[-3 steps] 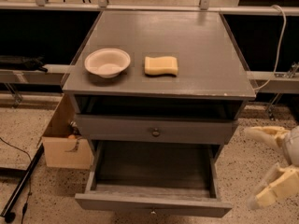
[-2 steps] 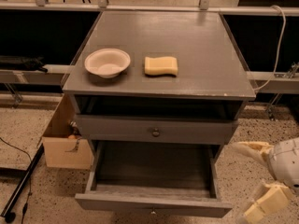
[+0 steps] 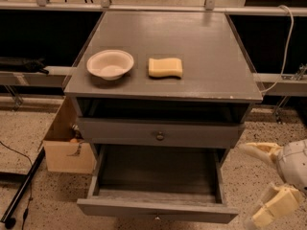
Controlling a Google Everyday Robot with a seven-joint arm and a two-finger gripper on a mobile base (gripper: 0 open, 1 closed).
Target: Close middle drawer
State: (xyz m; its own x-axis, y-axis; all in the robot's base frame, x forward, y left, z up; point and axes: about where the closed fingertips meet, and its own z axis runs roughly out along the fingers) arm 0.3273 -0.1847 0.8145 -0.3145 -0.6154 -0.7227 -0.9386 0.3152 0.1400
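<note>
Cream-coloured fingers (image 3: 261,152) of the robot's two-finger gripper (image 3: 248,185) stand wide apart, one above the other, holding nothing. The gripper hangs low off the right front corner of the grey-painted wooden cabinet (image 3: 192,37), beside it and touching no part of it.

The middle drawer (image 3: 144,209), a wide grey wooden drawer with a long flat front, is pulled far out of the cabinet's front. Its plain grey-brown box lies open to view, and its small dark knob only just shows at the lower edge of the view. Directly above it in the cabinet, the upper grey drawer (image 3: 120,131), with a small round dark knob (image 3: 159,136) at its centre, sits pushed in, with a dark gap between it and the cabinet's top.

On the cabinet's top, toward the front left, rests a shallow white round bowl (image 3: 110,63). A yellow rectangular sponge (image 3: 165,67) lies near it on its right. An open brown cardboard box (image 3: 67,150) stands on the speckled floor (image 3: 29,128) against the cabinet's left side.
</note>
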